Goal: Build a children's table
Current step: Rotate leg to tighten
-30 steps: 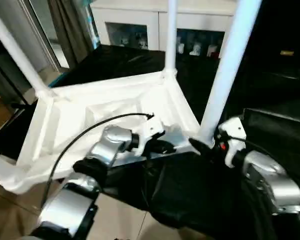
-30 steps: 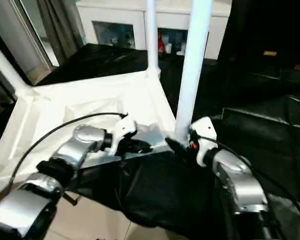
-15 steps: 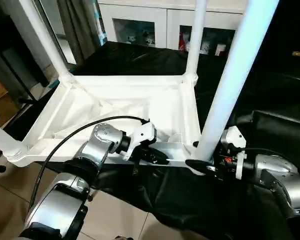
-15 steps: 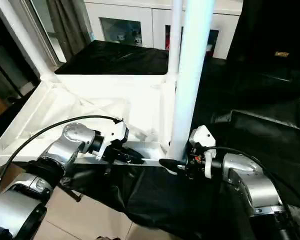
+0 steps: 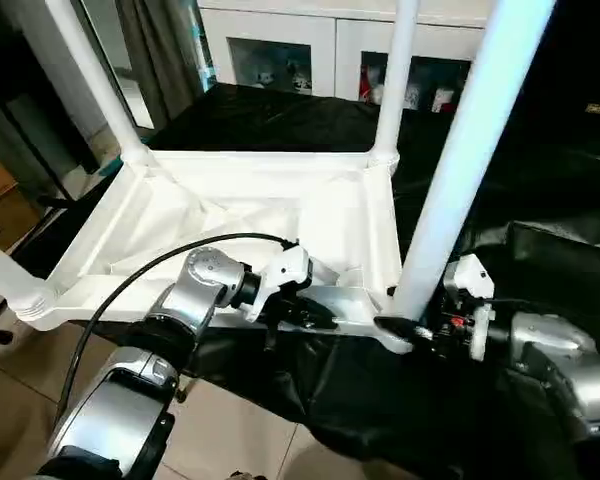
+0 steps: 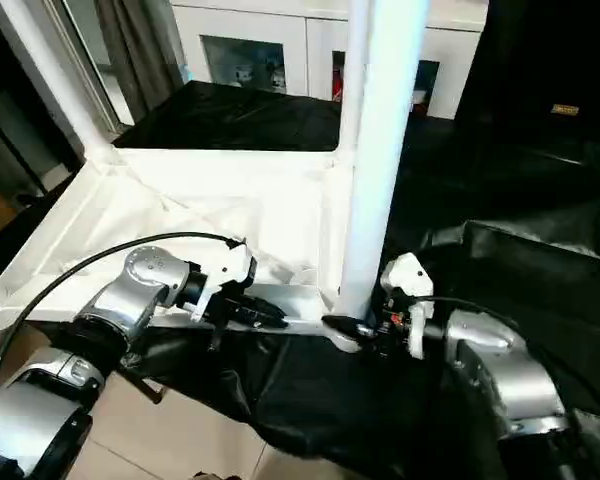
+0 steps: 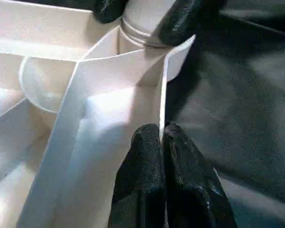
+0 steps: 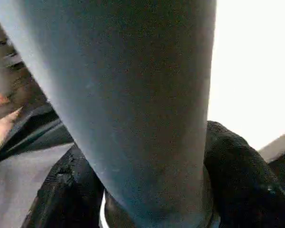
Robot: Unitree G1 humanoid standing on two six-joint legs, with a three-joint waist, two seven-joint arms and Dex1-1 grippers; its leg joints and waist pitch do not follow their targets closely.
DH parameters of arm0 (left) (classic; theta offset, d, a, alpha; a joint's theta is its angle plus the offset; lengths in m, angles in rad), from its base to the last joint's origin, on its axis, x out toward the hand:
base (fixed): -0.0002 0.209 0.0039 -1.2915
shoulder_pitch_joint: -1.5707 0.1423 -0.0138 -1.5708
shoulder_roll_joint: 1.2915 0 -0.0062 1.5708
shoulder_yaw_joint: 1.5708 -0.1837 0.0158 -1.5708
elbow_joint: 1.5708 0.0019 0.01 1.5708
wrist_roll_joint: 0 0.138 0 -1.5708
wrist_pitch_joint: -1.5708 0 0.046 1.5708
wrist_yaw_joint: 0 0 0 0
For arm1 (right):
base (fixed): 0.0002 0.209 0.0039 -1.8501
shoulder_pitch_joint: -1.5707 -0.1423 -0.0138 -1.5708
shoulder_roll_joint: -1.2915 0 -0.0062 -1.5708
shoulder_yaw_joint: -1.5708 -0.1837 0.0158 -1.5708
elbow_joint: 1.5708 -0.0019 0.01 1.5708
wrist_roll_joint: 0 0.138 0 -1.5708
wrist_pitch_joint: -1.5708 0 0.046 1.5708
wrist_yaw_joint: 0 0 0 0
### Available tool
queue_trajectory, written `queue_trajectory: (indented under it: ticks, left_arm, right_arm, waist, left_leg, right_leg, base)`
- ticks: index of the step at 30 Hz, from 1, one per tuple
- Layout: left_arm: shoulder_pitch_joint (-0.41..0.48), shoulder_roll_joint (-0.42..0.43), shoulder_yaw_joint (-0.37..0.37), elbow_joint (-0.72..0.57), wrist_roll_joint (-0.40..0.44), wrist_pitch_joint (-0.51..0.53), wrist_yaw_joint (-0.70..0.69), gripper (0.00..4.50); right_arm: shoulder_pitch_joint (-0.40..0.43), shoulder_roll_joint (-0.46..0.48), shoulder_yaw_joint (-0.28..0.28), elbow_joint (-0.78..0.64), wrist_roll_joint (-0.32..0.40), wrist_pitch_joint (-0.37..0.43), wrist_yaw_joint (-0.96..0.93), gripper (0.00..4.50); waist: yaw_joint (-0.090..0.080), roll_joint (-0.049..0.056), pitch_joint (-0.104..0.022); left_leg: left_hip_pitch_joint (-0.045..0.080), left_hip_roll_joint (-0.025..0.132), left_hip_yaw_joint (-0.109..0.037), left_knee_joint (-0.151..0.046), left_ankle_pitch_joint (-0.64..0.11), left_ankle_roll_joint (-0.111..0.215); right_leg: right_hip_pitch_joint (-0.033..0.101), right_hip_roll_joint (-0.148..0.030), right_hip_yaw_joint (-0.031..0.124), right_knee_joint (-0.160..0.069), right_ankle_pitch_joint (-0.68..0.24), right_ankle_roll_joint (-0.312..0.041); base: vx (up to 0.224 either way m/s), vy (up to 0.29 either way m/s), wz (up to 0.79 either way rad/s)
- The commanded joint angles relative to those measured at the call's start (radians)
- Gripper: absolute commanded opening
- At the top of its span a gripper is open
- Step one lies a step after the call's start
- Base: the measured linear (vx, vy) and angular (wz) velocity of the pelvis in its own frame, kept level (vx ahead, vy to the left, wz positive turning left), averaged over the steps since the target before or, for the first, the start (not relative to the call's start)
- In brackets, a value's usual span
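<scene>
White plastic children's table [image 5: 240,215] upside down on black cloth [image 5: 380,400], legs pointing up, long axis sideways.
Left gripper [image 7: 162,137] pressed together, pinching near rim wall; right gripper [image 5: 405,328] fingers [image 8: 237,166] straddling near-corner leg [image 5: 460,150] base.

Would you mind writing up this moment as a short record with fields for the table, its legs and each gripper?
table top: upside down on a black cloth, ribbed underside facing up
legs: four standing in the corner sockets
left gripper: shut on the near rim wall of the table top
right gripper: fingers on both sides of the base of the near right leg
background: white cabinet with glass doors
</scene>
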Motion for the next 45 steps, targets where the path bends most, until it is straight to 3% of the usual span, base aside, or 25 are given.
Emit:
queue_trajectory:
  ticks: [1, 3, 5, 7, 8, 10, 11, 14, 15, 21, 23, 26, 28, 29, 30, 31, 32, 33, 36, 37, 41, 45]
  left_arm:
    - [-0.033, -0.051, 0.012, 0.028, 0.013, 0.014, 0.121, 0.00]
    - [-0.040, -0.063, 0.011, 0.037, 0.018, 0.014, 0.147, 0.00]
    - [-0.056, -0.098, 0.010, 0.052, 0.027, 0.027, 0.205, 0.00]
    - [-0.073, -0.135, 0.015, 0.067, 0.029, 0.046, 0.266, 0.00]
    - [-0.082, -0.155, 0.016, 0.075, 0.030, 0.053, 0.295, 0.00]
    - [-0.101, -0.200, 0.020, 0.097, 0.033, 0.065, 0.360, 0.00]
    - [-0.108, -0.221, 0.022, 0.106, 0.034, 0.063, 0.387, 0.00]
    - [-0.109, -0.232, 0.017, 0.108, 0.040, 0.056, 0.387, 0.00]
    - [-0.107, -0.231, 0.011, 0.110, 0.045, 0.050, 0.378, 0.00]
    - [-0.100, -0.209, 0.006, 0.112, 0.049, 0.037, 0.330, 0.00]
    - [-0.094, -0.186, 0.001, 0.108, 0.046, 0.024, 0.279, 0.00]
    - [-0.078, -0.152, -0.011, 0.089, 0.037, 0.001, 0.184, 0.00]
    - [-0.055, -0.115, -0.018, 0.056, 0.017, -0.014, 0.063, 0.00]
    - [-0.055, -0.115, -0.018, 0.056, 0.017, -0.014, 0.063, 0.00]
    - [-0.048, -0.102, -0.020, 0.044, 0.010, -0.013, 0.026, 0.00]
    - [-0.044, -0.086, -0.024, 0.035, 0.009, -0.015, -0.004, 0.00]
    - [-0.040, -0.069, -0.028, 0.029, 0.008, -0.015, -0.034, 0.00]
    - [-0.038, -0.059, -0.030, 0.026, 0.009, -0.015, -0.051, 0.00]
    - [-0.031, -0.030, -0.032, 0.017, 0.005, -0.005, -0.101, 0.00]
    - [-0.027, -0.013, -0.030, 0.014, 0.002, -0.005, -0.120, 0.00]
    - [-0.016, 0.017, -0.026, -0.004, -0.002, 0.001, -0.156, 0.00]
    - [-0.007, 0.036, -0.026, -0.017, -0.005, 0.004, -0.174, 0.00]
  right_arm:
    - [0.006, 0.067, 0.042, 0.090, -0.064, 0.011, -0.148, 2.55]
    - [0.002, 0.088, 0.034, 0.106, -0.069, 0.009, -0.184, 2.53]
    - [-0.002, 0.141, 0.022, 0.117, -0.071, 0.018, -0.259, 2.53]
    - [-0.009, 0.190, 0.016, 0.126, -0.076, 0.027, -0.325, 2.52]
    - [-0.020, 0.219, 0.006, 0.142, -0.083, 0.028, -0.377, 2.52]
    - [-0.052, 0.288, -0.013, 0.186, -0.092, 0.038, -0.480, 2.52]
    - [-0.065, 0.316, 0.012, 0.198, -0.108, 0.014, -0.485, 2.52]
    - [-0.071, 0.334, 0.025, 0.197, -0.110, -0.006, -0.480, 2.52]
    - [-0.073, 0.341, 0.023, 0.188, -0.095, -0.004, -0.466, 2.87]
    - [-0.071, 0.309, 0.018, 0.153, -0.070, 0.001, -0.391, 3.48]
    - [-0.059, 0.256, 0.032, 0.110, -0.049, 0.007, -0.294, 3.62]
    - [-0.036, 0.168, 0.052, 0.053, -0.014, 0.019, -0.161, 3.62]
    - [-0.014, 0.080, 0.060, 0.010, 0.013, 0.021, -0.044, 3.62]
    - [-0.014, 0.080, 0.060, 0.010, 0.013, 0.021, -0.044, 3.62]
    - [-0.005, 0.056, 0.056, -0.006, 0.024, 0.012, -0.003, 3.62]
    - [0.004, 0.029, 0.049, -0.019, 0.035, 0.012, 0.035, 3.62]
    - [0.013, -0.001, 0.044, -0.031, 0.040, 0.010, 0.076, 3.62]
    - [0.019, -0.020, 0.041, -0.038, 0.042, 0.009, 0.101, 3.62]
    - [0.028, -0.066, 0.040, -0.039, 0.041, 0.006, 0.154, 3.62]
    - [0.031, -0.091, 0.039, -0.038, 0.044, 0.006, 0.177, 3.62]
    - [0.028, -0.123, 0.036, -0.036, 0.054, 0.012, 0.212, 3.62]
    - [0.030, -0.131, 0.044, -0.042, 0.053, 0.019, 0.236, 3.29]
  waist:
    - [-0.008, -0.022, -0.042]
    - [-0.016, -0.022, -0.038]
    - [-0.019, -0.019, -0.038]
    - [-0.022, -0.023, -0.037]
    - [-0.022, -0.017, -0.038]
    - [-0.032, -0.017, -0.035]
    - [-0.032, -0.016, -0.036]
    - [-0.038, -0.019, -0.034]
    - [-0.039, -0.019, -0.034]
    - [-0.037, -0.018, -0.037]
    - [-0.034, -0.018, -0.040]
    - [-0.029, -0.020, -0.047]
    - [-0.024, -0.017, -0.052]
    - [-0.023, -0.016, -0.056]
    - [-0.020, -0.014, -0.058]
    - [-0.017, -0.015, -0.062]
    - [-0.017, -0.015, -0.062]
    - [-0.006, -0.015, -0.066]
    - [0.003, -0.015, -0.072]
    - [0.007, -0.020, -0.071]
    - [0.010, -0.018, -0.061]
    - [0.008, -0.021, -0.053]
  left_leg:
    - [0.024, 0.031, -0.012, -0.074, -0.264, 0.062]
    - [0.024, 0.031, -0.019, -0.084, -0.317, 0.022]
    - [0.034, 0.032, -0.018, -0.087, -0.356, 0.002]
    - [0.028, 0.031, -0.019, -0.089, -0.361, -0.003]
    - [0.032, 0.030, -0.020, -0.089, -0.374, -0.007]
    - [0.032, 0.026, -0.023, -0.092, -0.409, -0.025]
    - [0.033, 0.027, -0.024, -0.092, -0.415, -0.028]
    - [0.031, 0.025, -0.025, -0.093, -0.439, -0.019]
    - [0.029, 0.025, -0.026, -0.094, -0.433, -0.012]
    - [0.022, 0.027, -0.025, -0.094, -0.394, 0.007]
    - [0.023, 0.028, -0.024, -0.093, -0.377, 0.016]
    - [0.015, 0.029, -0.023, -0.084, -0.293, 0.056]
    - [0.008, 0.029, -0.018, -0.069, -0.180, 0.113]
    - [0.006, 0.028, -0.018, -0.065, -0.148, 0.127]
    - [0.009, 0.029, -0.015, -0.058, -0.105, 0.153]
    - [0.010, 0.029, -0.015, -0.052, -0.080, 0.175]
    - [0.010, 0.029, -0.015, -0.052, -0.080, 0.175]
    - [0.012, 0.030, -0.013, -0.044, -0.043, 0.206]
    - [0.011, 0.030, -0.015, -0.035, 0.028, 0.233]
    - [0.008, 0.030, -0.015, -0.033, 0.048, 0.250]
    - [0.007, 0.035, -0.014, -0.041, -0.039, 0.227]
    - [0.011, 0.039, -0.013, -0.055, -0.145, 0.162]
  right_leg:
    - [0.028, -0.020, 0.013, -0.069, -0.214, -0.253]
    - [0.030, -0.020, 0.014, -0.075, -0.305, -0.220]
    - [0.017, -0.018, 0.019, -0.084, -0.322, -0.204]
    - [0.021, -0.018, 0.019, -0.083, -0.322, -0.197]
    - [0.017, -0.019, 0.018, -0.086, -0.335, -0.191]
    - [0.012, -0.019, 0.016, -0.092, -0.391, -0.172]
    - [0.012, -0.019, 0.016, -0.093, -0.397, -0.166]
    - [0.010, -0.019, 0.017, -0.099, -0.416, -0.149]
    - [0.011, -0.019, 0.018, -0.099, -0.410, -0.146]
    - [0.017, -0.020, 0.018, -0.093, -0.336, -0.164]
    - [0.020, -0.019, 0.019, -0.091, -0.303, -0.173]
    - [0.033, -0.020, 0.017, -0.078, -0.173, -0.207]
    - [0.040, -0.021, 0.013, -0.058, 0.001, -0.249]
    - [0.044, -0.021, 0.011, -0.053, 0.042, -0.257]
    - [0.040, -0.019, 0.008, -0.046, 0.113, -0.277]
    - [0.044, -0.019, 0.007, -0.041, 0.159, -0.289]
    - [0.044, -0.019, 0.007, -0.041, 0.159, -0.289]
    - [0.042, -0.019, 0.009, -0.032, 0.216, -0.298]
    - [0.041, -0.017, 0.007, -0.021, 0.290, -0.306]
    - [0.037, -0.016, 0.006, -0.018, 0.295, -0.305]
    - [0.034, -0.019, 0.005, -0.030, 0.130, -0.303]
    - [0.031, -0.019, 0.010, -0.043, -0.027, -0.294]
  base:
    - [0.000, 0.000, 0.00]
    - [0.000, 0.000, 0.00]
    - [0.000, 0.000, 0.00]
    - [0.000, 0.000, 0.00]
    - [0.000, 0.000, 0.00]
    - [0.000, 0.000, 0.00]
    - [0.000, 0.000, 0.00]
    - [0.000, 0.000, 0.00]
    - [0.000, 0.000, 0.00]
    - [0.000, 0.000, 0.00]
    - [0.000, 0.000, 0.00]
    - [0.000, 0.000, 0.00]
    - [0.066, -0.010, 0.00]
    - [0.071, -0.013, -0.01]
    - [0.069, -0.016, -0.02]
    - [0.062, -0.011, 0.01]
    - [0.062, -0.011, 0.01]
    - [0.052, -0.004, 0.01]
    - [0.000, 0.000, 0.00]
    - [0.000, 0.000, 0.00]
    - [0.000, 0.000, 0.00]
    - [0.000, 0.000, 0.00]
